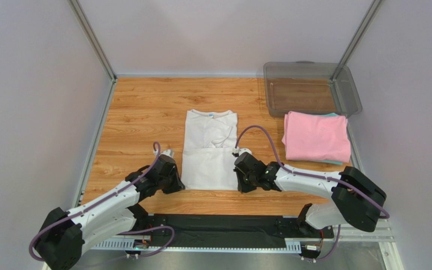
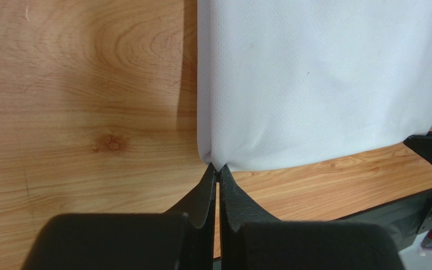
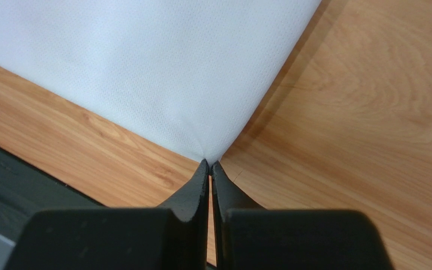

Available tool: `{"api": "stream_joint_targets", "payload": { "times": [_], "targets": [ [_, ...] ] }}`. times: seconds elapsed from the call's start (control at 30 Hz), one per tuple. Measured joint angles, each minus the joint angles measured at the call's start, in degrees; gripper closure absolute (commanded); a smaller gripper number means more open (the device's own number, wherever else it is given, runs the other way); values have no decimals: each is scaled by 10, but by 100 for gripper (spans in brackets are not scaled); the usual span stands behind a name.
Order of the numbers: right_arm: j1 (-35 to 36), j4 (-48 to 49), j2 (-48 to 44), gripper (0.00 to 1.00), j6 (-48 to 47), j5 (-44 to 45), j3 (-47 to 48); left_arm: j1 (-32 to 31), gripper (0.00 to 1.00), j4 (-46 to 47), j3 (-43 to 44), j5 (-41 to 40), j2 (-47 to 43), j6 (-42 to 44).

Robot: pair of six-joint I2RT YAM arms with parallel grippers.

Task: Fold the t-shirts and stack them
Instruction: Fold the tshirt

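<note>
- Lying flat at mid-desk (image 1: 139, 112): white t-shirt (image 1: 210, 149), sleeves folded in, forming a narrow panel.
- Long axis near-to-far; collar and blue tag pointing away from the arm bases.
- Closed, each pinching one near corner: jaws of left gripper (image 2: 218, 171) and right gripper (image 3: 210, 164).
- Step judged: crosswise fold. Next: lift both corners evenly, carry toward collar, keep the edge taut.
- To the right, well apart: pink t-shirt (image 1: 316, 136), folded.

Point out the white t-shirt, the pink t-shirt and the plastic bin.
white t-shirt (image 1: 208, 151), top view, middle of body
pink t-shirt (image 1: 316, 136), top view, centre of fold
plastic bin (image 1: 303, 97), top view, bare floor
</note>
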Motion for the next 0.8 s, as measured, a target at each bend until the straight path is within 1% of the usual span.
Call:
{"api": "stream_joint_targets", "payload": {
  "times": [0.1, 0.2, 0.27, 0.37, 0.47, 0.6, 0.8],
  "targets": [
    [0, -24, -21, 100, -8, -36, 3, 0, 100, -34, 1, 3, -47, 5],
    [0, -62, -71, 100, -19, -83, 14, 0, 100, -75, 9, 4, -111, 10],
    [0, -93, -104, 100, -26, -112, 33, 0, 100, -106, 21, 4, -169, 12],
    [0, -125, -143, 100, -38, -169, 67, 0, 100, -147, 51, 2, -255, 14],
    [0, -142, -169, 100, -40, -246, 84, 0, 100, -177, 93, -1, -308, 16],
    [0, -160, -193, 100, -32, -324, 93, 0, 100, -208, 143, -17, -337, 22],
    [-9, -168, -219, 100, -10, -367, 95, 0, 100, -227, 186, -45, -337, 30]
  ]
}}
